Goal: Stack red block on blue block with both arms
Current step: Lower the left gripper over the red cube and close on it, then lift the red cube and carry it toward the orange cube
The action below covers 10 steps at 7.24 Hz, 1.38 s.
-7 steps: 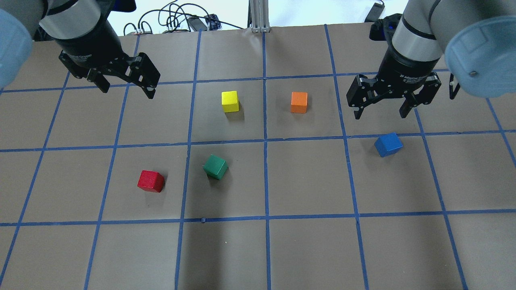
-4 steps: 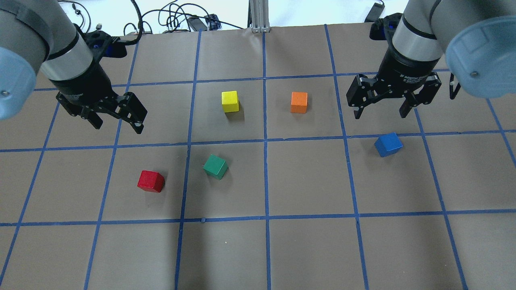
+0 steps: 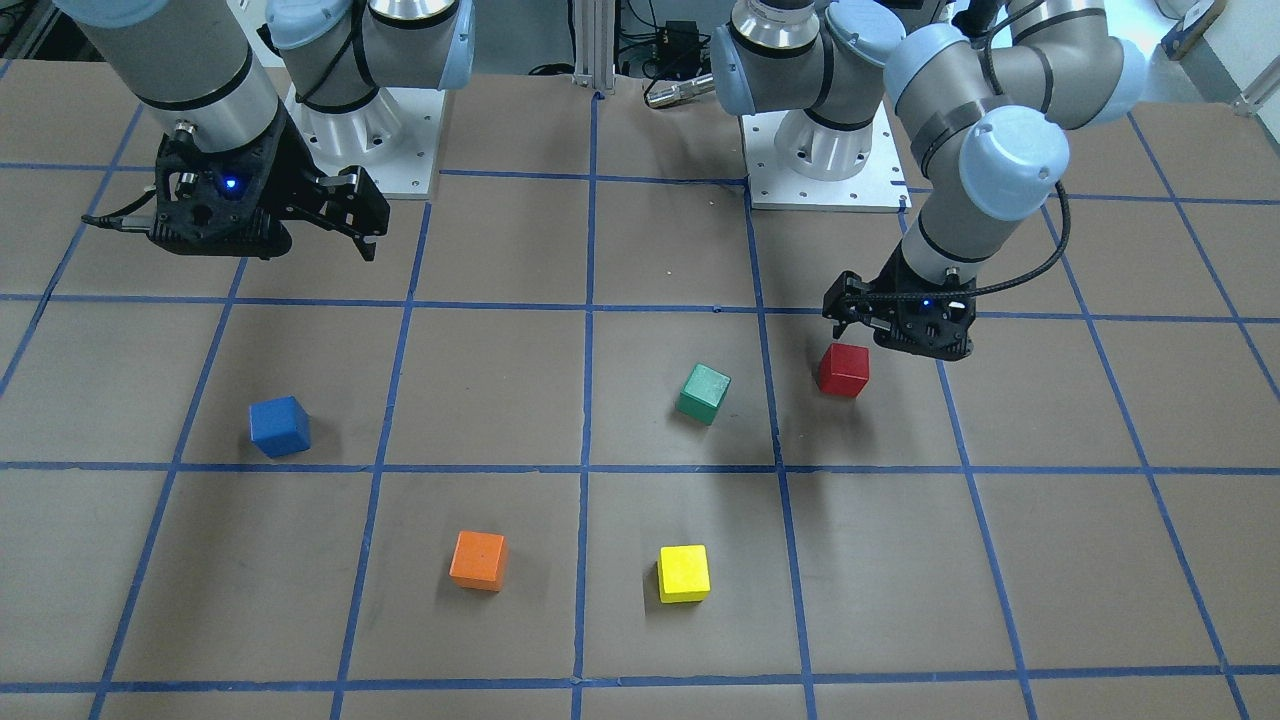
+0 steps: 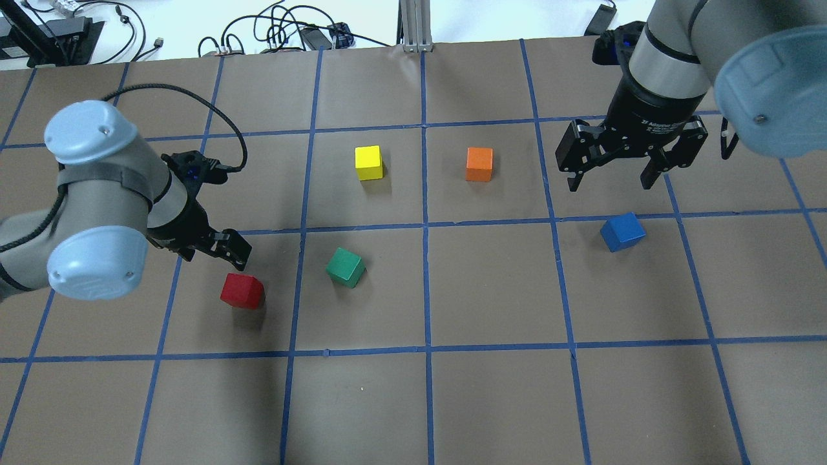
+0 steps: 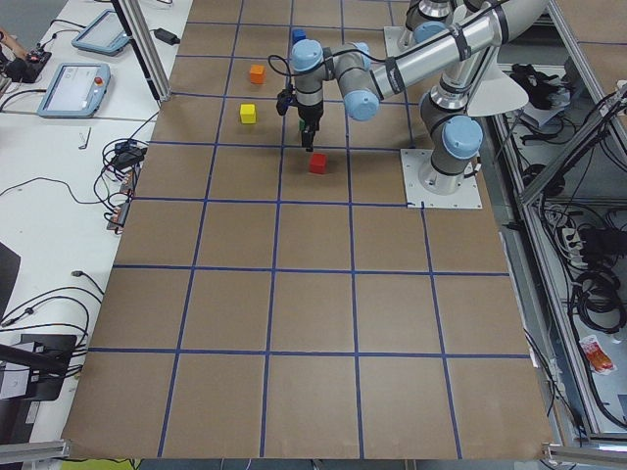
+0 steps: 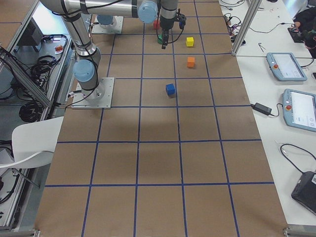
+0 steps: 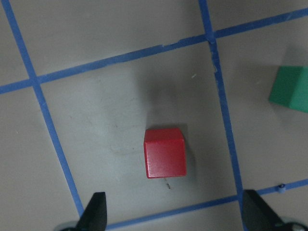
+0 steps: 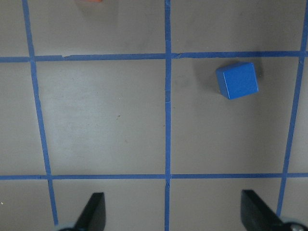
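The red block [image 4: 242, 290] sits on the brown table, left of middle; it also shows in the front view [image 3: 843, 370] and the left wrist view [image 7: 165, 152]. My left gripper [image 4: 213, 254] is open and empty, low over the table just beyond the red block, not touching it. In the left wrist view its fingertips [image 7: 96, 211] frame the block from below. The blue block [image 4: 622, 232] sits at the right, seen too in the right wrist view [image 8: 237, 80]. My right gripper [image 4: 610, 183] is open and empty, held high just beyond the blue block.
A green block [image 4: 345, 267] lies tilted close to the right of the red block. A yellow block [image 4: 369, 162] and an orange block [image 4: 479, 164] sit farther back near the middle. Cables [image 4: 278, 32] lie past the table's far edge.
My left arm has swung from the far left corner toward me and down, so its open gripper now hangs just beyond the red block. The right arm and all blocks have not moved.
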Each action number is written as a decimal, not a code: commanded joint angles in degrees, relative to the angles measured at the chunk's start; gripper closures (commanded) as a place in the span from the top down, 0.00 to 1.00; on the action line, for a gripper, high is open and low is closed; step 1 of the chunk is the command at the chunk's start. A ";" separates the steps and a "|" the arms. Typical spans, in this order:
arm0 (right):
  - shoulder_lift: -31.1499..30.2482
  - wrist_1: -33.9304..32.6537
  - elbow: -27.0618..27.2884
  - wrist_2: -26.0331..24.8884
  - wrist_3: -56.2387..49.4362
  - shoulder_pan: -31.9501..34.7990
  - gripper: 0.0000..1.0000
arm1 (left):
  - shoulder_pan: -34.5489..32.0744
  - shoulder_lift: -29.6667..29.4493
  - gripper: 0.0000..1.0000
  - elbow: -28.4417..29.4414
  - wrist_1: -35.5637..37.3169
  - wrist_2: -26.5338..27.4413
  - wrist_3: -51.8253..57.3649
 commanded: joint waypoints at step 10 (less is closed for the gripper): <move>0.25 -2.37 1.98 -0.03 0.92 -0.09 1.00 | -16.08 -9.53 0.01 15.45 -3.50 -4.65 -22.51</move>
